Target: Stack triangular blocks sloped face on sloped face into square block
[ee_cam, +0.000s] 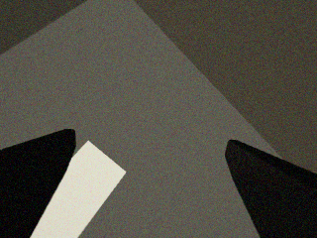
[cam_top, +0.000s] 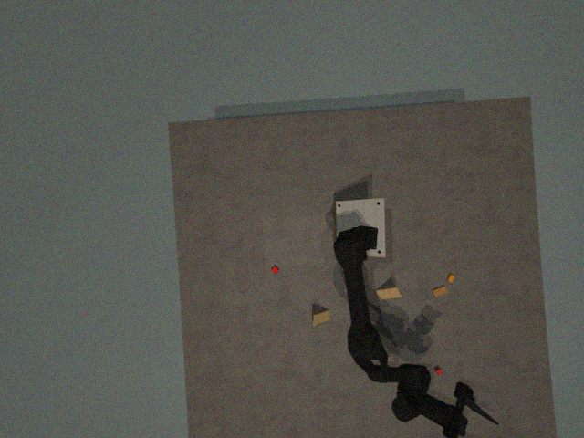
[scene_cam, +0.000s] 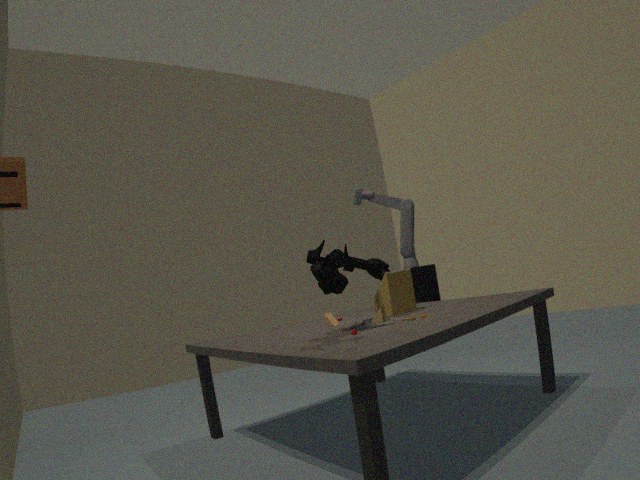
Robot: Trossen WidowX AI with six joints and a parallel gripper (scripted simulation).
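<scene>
Two tan triangular blocks stand apart on the table (cam_top: 235,188) (scene_cam: 268,343). One block (cam_top: 389,293) (scene_cam: 378,311) is near the pedestal, with its narrow triangular outline showing in the exterior view. The other block (cam_top: 321,318) (scene_cam: 331,319) is farther left in the top view, its pale face catching light. Exactly how each block's slope faces is hard to tell in the dim views. My gripper (scene_cam: 334,243) (ee_cam: 153,142) is open and empty, raised high above the table and pointing upward. It is well away from both blocks; the wrist view shows neither.
Red cubes (cam_top: 275,269) (cam_top: 438,370) (scene_cam: 354,332) and small orange blocks (cam_top: 439,291) (cam_top: 451,277) (scene_cam: 408,319) lie about the table. My arm (cam_top: 357,292) stands on a pedestal with a white top plate (cam_top: 376,221). A pale arm (scene_cam: 407,227) and black box (scene_cam: 425,282) show behind it.
</scene>
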